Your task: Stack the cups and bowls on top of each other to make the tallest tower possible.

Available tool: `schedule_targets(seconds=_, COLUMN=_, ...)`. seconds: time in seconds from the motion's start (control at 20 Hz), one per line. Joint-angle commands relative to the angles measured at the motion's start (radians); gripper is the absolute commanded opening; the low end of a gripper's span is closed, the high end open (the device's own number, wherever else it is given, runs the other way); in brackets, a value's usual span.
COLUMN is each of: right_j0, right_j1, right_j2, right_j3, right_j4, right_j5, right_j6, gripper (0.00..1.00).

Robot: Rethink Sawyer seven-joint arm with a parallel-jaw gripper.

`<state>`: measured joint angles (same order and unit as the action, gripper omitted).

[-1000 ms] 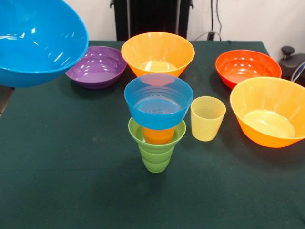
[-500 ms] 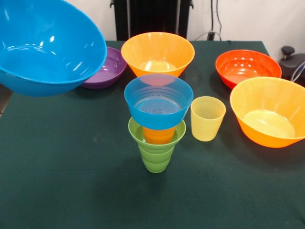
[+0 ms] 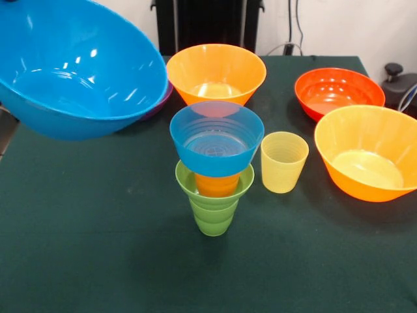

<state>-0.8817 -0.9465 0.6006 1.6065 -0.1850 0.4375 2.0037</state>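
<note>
Front view: no writing on tilted blue bowl (image 3: 78, 68).

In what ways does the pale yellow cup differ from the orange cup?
The pale yellow cup stands alone on the table; the orange cup sits inside the green piece of the tower. The yellow cup is open and uncovered; the orange cup carries the small blue bowl and is mostly hidden. Both stand upright.
</note>
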Motion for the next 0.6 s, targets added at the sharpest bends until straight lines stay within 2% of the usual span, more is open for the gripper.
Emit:
schedule_targets(seconds=0.05, right_j0=0.044, right_j1=0.0, right_j2=-0.04, right_j3=0.108, right_j4=0.027, right_j5=-0.032, right_j6=0.125, gripper=0.0)
schedule_targets(seconds=0.6, right_j0=-0.018, right_j1=-0.047, right_j2=0.05, right_j3=0.192, right_j4=0.095, right_j5=-0.092, right_j6=0.103, gripper=0.0)
